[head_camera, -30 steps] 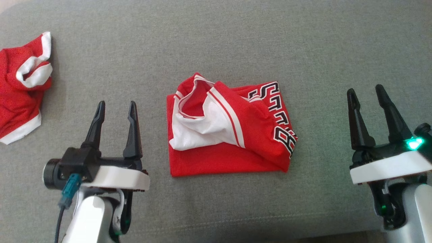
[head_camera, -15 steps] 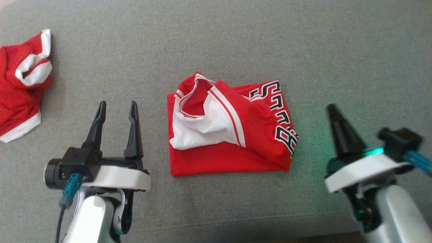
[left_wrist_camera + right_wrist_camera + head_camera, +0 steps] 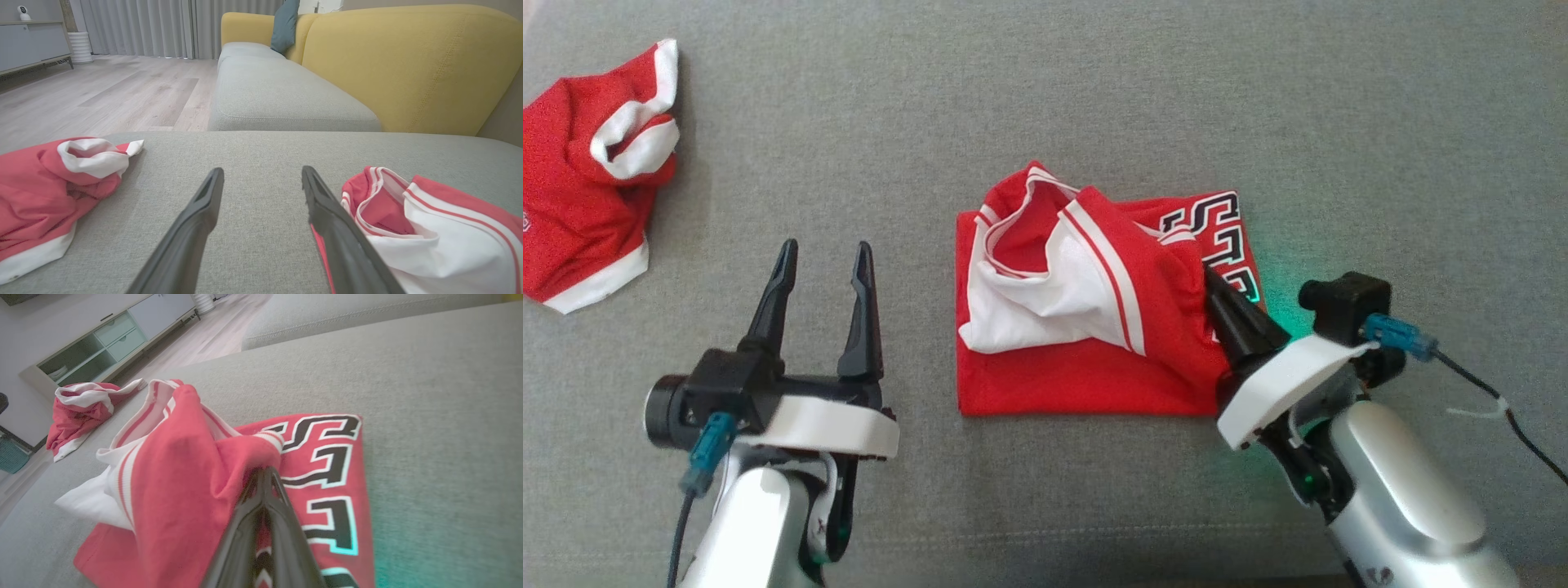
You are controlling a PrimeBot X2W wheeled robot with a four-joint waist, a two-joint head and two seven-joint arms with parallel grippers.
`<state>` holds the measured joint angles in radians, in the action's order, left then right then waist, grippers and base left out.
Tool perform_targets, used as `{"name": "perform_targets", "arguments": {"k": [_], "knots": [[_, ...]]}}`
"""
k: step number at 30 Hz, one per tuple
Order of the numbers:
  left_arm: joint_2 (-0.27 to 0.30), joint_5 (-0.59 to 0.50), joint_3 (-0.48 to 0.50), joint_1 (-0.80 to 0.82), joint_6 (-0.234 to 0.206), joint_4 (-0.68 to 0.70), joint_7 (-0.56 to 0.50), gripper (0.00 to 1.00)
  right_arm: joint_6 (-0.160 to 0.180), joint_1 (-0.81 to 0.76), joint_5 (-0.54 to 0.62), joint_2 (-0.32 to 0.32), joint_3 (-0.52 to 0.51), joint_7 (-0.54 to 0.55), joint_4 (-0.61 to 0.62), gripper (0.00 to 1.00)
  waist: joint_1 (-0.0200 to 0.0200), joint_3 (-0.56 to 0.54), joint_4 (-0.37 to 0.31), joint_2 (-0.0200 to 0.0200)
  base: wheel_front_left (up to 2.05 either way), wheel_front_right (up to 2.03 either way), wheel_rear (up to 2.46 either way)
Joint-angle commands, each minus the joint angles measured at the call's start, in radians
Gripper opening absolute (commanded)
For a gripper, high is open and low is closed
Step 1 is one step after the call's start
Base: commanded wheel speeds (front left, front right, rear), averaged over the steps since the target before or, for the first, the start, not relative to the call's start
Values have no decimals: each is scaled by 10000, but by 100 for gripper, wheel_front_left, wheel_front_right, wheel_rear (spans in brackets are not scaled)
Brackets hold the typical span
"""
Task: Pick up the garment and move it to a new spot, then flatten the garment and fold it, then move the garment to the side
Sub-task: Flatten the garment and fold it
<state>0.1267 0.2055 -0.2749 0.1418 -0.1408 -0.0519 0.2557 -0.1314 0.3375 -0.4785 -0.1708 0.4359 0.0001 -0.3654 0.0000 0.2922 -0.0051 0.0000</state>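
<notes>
The red garment [image 3: 1094, 367] with white trim and black lettering lies folded but rumpled at the middle of the grey cushion [image 3: 1045, 98]. My right gripper [image 3: 1210, 282] is tilted in from the right and shut on a raised fold at the garment's right edge, over the lettering. In the right wrist view its fingers [image 3: 282, 522] press together, and red cloth [image 3: 175, 490] bunches up at the gripper's tips [image 3: 264, 471]. My left gripper [image 3: 825, 249] stands open just left of the garment [image 3: 429, 228] with nothing between its fingers [image 3: 192, 220].
A second red and white garment [image 3: 596, 163] lies crumpled at the cushion's far left [image 3: 49, 188]. A yellow backrest [image 3: 408, 61] rises behind the seat. Wooden floor [image 3: 102, 94] and a cabinet [image 3: 102, 339] lie beyond it. The cushion's front seam [image 3: 1045, 543] runs near my arms.
My right gripper swung left from the open cushion to the garment's right edge and shut on a fold. The head view shifted, so everything sits further right. The left arm stayed put.
</notes>
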Motion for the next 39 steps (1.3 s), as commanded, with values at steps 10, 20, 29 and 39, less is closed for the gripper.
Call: {"name": "perform_targets", "arguments": {"k": [10, 20, 29, 39], "knots": [[57, 1, 396, 352, -35, 393, 61, 100, 7, 662, -700, -134, 1187, -36, -62, 0, 0, 67, 50, 0, 0, 0, 0], [-10, -31, 421, 373, 11, 397, 61, 100, 7, 1033, -1235, -121, 2403, 77, 5, 0, 0, 90, 136, 0, 0, 0, 0], [-81, -49, 457, 354, 30, 430, 61, 100, 7, 1128, -1603, -428, 3867, 661, 315, 0, 0, 111, 232, 0, 0, 0, 0], [-211, -43, 497, 423, 94, 396, 61, 100, 7, 1499, -2011, -570, 4813, 830, 534, 0, 0, 198, 410, 0, 0, 0, 0]]}}
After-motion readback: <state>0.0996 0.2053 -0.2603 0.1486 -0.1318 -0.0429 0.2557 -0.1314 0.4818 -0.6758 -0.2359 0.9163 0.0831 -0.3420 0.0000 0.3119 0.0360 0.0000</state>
